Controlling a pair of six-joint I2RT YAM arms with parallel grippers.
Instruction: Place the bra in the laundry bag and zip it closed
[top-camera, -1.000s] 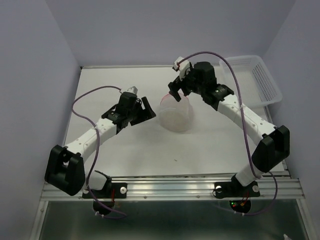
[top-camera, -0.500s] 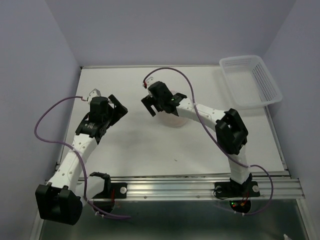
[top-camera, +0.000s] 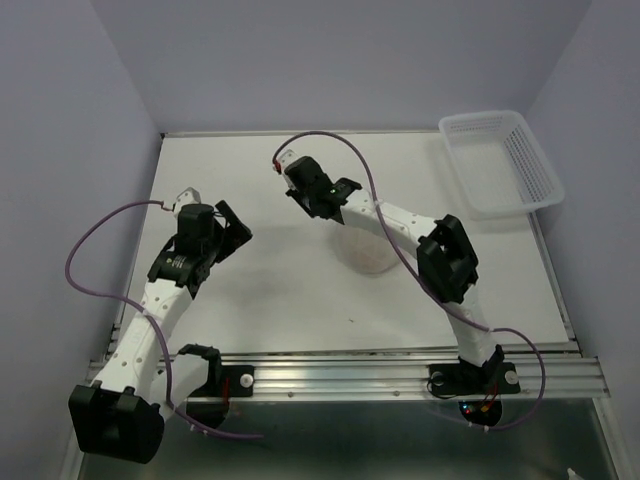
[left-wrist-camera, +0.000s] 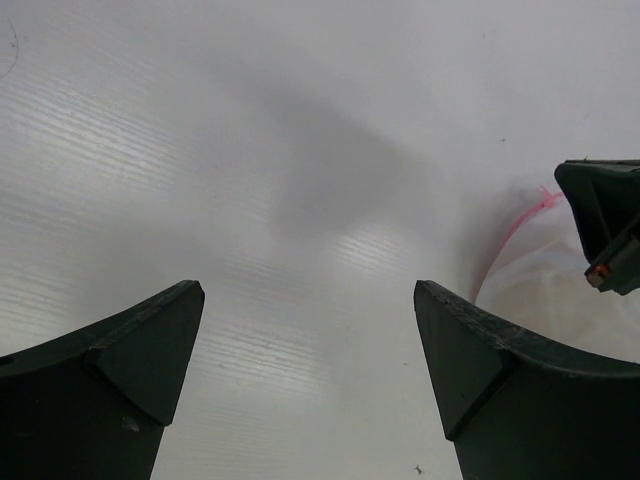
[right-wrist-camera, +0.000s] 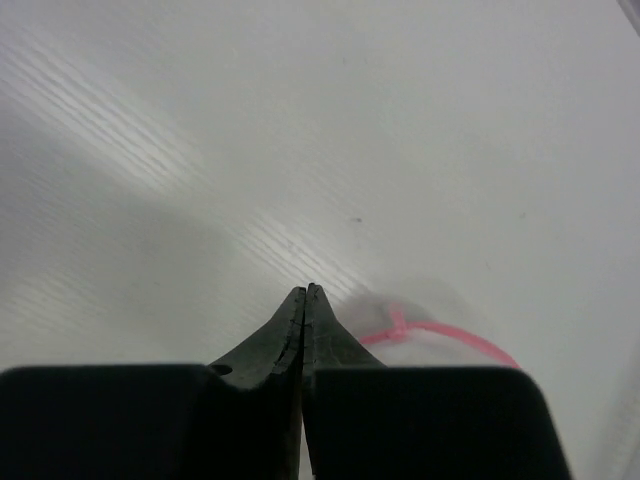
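Your right fingers (right-wrist-camera: 305, 292) are pressed together with nothing visible between them, their tips just beside the pink zipper band (right-wrist-camera: 440, 335) of the laundry bag (top-camera: 365, 255). The bag lies mid-bench (top-camera: 250, 290), partly hidden under your right forearm (top-camera: 400, 222) and cut off at the edge of both wrist views. Your left fingers (left-wrist-camera: 308, 290) are spread wide over bare bench, well to its left. You cannot make out the bra in any view

- You'll see a white slotted plastic basket (top-camera: 531, 166) at the upper right of the top view, on the table's far corner.
- The white table (top-camera: 262, 292) fills the middle.
- A metal rail (top-camera: 340, 378) runs along its lower edge.
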